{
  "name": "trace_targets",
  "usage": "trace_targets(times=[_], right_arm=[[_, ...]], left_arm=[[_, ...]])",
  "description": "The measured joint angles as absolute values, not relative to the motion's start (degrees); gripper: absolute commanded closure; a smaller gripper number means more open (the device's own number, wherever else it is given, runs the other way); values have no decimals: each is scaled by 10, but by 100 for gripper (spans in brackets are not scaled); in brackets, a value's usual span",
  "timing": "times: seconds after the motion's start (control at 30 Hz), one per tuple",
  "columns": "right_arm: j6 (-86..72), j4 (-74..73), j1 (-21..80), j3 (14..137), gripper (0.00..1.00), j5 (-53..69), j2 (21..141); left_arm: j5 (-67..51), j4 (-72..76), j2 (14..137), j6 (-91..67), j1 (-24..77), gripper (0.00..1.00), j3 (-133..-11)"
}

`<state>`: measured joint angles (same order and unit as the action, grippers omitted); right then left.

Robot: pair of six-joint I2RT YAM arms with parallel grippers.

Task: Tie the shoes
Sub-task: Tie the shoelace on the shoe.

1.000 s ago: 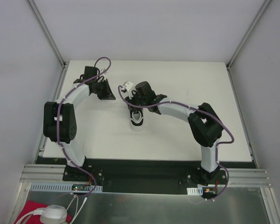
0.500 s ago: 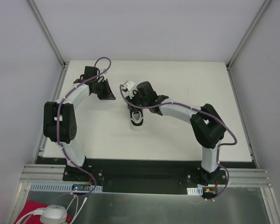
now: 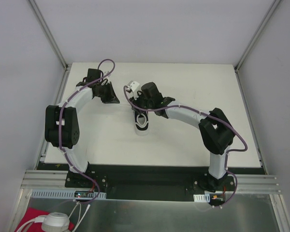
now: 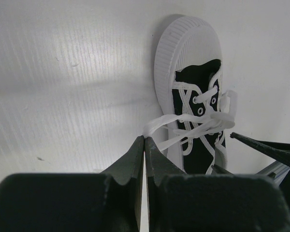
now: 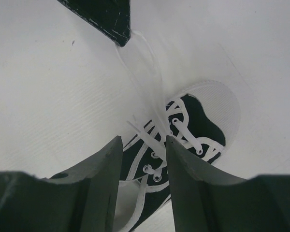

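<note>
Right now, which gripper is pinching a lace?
The left gripper: its jaws are shut on a white lace stretched from the shoe. The right gripper hovers over the shoe, jaws apart, holding nothing.

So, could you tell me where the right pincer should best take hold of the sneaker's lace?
Probably the lace strands crossing over the eyelets, at a slant from the right: the open right pincer straddles them there, while the shut left pincer holds one end aside.
</note>
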<state>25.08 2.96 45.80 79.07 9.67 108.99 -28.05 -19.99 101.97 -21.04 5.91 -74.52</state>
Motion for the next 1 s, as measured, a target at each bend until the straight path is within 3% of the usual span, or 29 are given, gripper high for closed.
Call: trace_targets(times=[0.37,0.43,0.57,0.73,1.0], right_arm=[[275,8,467,804,58,69,1130],[277,8,468,804,62,66,1132],[282,8,468,805,82,63,1133],[282,8,468,805,99,62,1133],[279,11,468,803,99,67,1133]], left_arm=[[-281,-200,1020,-210,59,100,-745],[-281,-200,1020,-210,59,100,-745],[-281,-200,1020,-210,59,100,-745],[-281,-200,1020,-210,59,100,-745],[-281,-200,1020,-210,59,100,-745]])
